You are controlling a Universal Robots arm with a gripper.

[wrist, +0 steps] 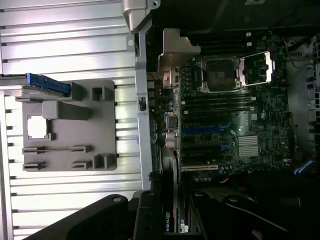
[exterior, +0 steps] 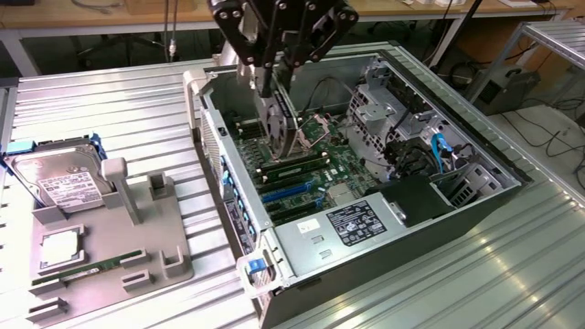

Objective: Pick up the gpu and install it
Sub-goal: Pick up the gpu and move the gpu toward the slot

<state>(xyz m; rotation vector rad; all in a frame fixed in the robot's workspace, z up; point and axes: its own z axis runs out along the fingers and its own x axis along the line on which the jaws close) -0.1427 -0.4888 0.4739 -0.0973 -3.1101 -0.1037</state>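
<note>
The gpu [exterior: 279, 127], a thin dark card, hangs on edge inside the open computer case [exterior: 475, 205], just above the motherboard [exterior: 352, 171]. My gripper [exterior: 277, 82] is shut on its upper edge. In the exterior view the card's lower edge is near the memory slots, farther back than the blue expansion slots [exterior: 288, 193]. In the wrist view the gpu [wrist: 171, 220] runs away from the camera between the fingers, showing its green logo. Its silvery bracket [wrist: 176, 52] sits by the case's rear wall. Whether the card touches the board I cannot tell.
A grey fixture tray [exterior: 109, 253] lies on the ribbed metal table at the exterior view's left. It holds a hard drive [exterior: 57, 179], a green memory stick [exterior: 92, 269] and a small square chip [exterior: 60, 247]. Drive cages and cables [exterior: 429, 154] crowd the case's far side.
</note>
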